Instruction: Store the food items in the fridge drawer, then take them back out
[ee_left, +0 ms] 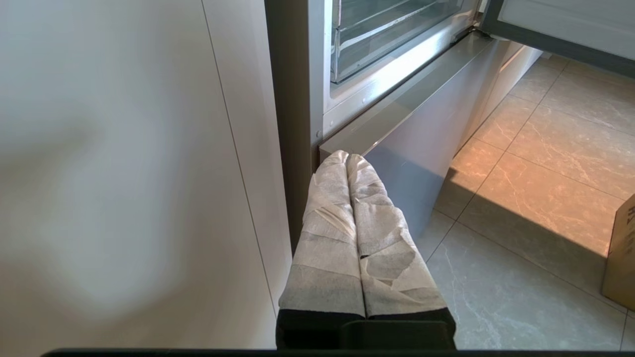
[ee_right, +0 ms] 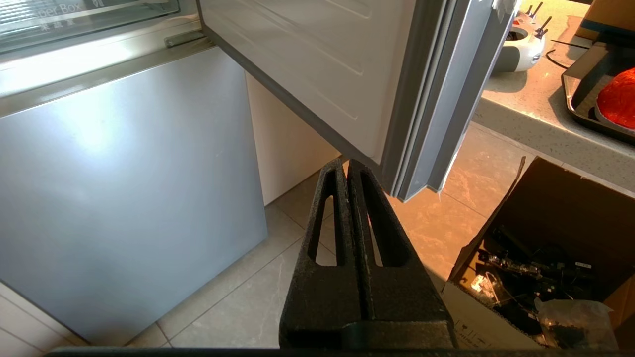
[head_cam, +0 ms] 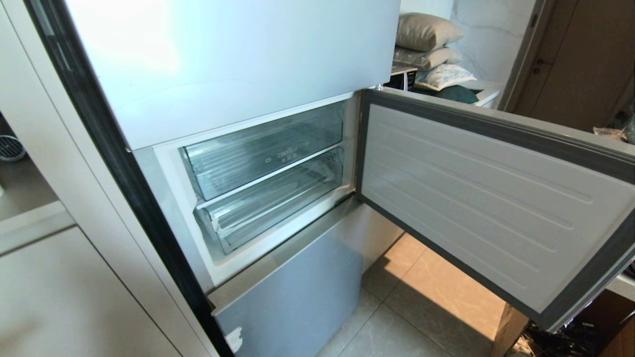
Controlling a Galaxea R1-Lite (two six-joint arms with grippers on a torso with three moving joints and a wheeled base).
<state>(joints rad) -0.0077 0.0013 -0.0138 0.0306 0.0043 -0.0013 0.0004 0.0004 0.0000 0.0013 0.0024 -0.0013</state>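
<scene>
The fridge's middle compartment stands open with two clear drawers pushed in. The lower, shallower one is the fridge drawer (head_cam: 268, 206) (ee_left: 387, 42), and nothing shows inside it. An orange-red food item (ee_right: 617, 96) lies in a dark tray (ee_right: 578, 84) on the counter to the right. My left gripper (ee_left: 347, 157), its fingers wrapped in white tape, is shut and empty, low beside the fridge's left edge. Below the open door's corner, my right gripper (ee_right: 346, 166) is shut and empty. Neither gripper is in the head view.
The open fridge door (head_cam: 496, 198) swings out to the right over the tiled floor. The deeper clear bin (head_cam: 263, 148) sits above the drawer. A cardboard box (ee_right: 545, 258) of cables stands under the counter. White cabinets (ee_left: 124, 173) flank the fridge on the left.
</scene>
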